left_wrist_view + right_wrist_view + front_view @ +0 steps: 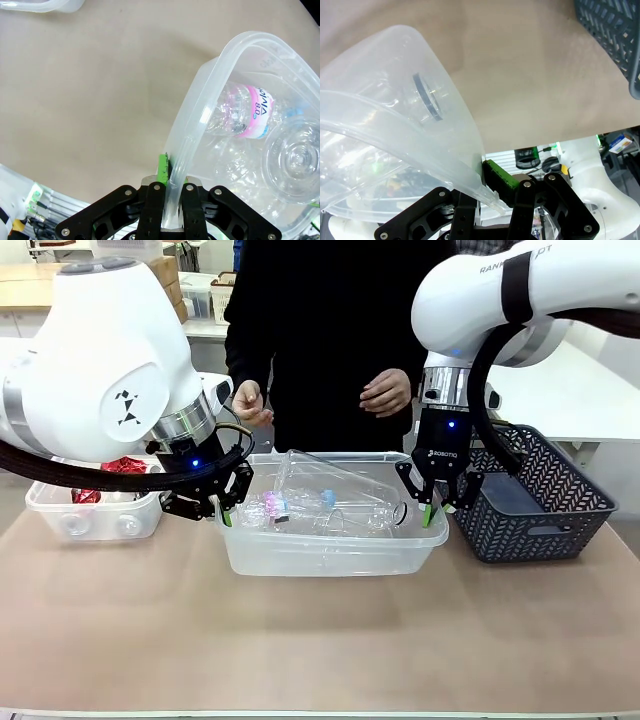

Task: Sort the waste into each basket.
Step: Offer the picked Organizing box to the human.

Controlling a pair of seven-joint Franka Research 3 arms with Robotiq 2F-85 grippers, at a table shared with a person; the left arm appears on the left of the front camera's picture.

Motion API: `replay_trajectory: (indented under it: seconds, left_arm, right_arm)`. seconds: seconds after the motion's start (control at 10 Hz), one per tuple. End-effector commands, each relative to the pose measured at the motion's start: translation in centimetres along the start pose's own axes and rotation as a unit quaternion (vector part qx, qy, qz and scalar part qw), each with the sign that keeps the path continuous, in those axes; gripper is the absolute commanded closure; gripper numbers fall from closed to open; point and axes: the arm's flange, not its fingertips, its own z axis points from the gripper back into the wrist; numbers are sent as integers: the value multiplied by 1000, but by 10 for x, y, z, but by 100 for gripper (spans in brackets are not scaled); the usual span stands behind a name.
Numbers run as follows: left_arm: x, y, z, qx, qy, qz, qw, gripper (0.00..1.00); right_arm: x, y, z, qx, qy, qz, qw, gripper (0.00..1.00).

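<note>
- Evidently both arms have the middle clear tub [330,540] by its rim: the left gripper [232,508] is clamped on the rim at one end and the right gripper [436,508] is clamped on the rim at the other end, each wrist view showing the thin wall pinched between the green pads.
- Between the two grippers, inside this tub, lie clear plastic bottles [330,508]; one with a pink label [250,117] lies just beyond the left gripper's fingers.
- The second clear tub [92,512], holding red cans [122,466], sits outboard of the left gripper; the dark lattice basket [535,495] sits just outboard of the right one.
- My judgement: this is a shared carry, so move both ends together and level.
- The thin rim may flex or slip; go slowly and avoid twisting.
- The tub is held above the desk [320,640].
</note>
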Motion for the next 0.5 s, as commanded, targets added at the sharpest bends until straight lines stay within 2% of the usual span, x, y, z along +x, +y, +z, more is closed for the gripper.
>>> replay_trajectory:
  seconds: [0.0,0.4]
  left_arm:
    - [5,3,3,-4,-11,21,1000,100]
    - [5,3,3,-4,-11,21,1000,100]
  right_arm:
    - [-6,0,2,2,6,-8,1000,100]
    - [-6,0,2,2,6,-8,1000,100]
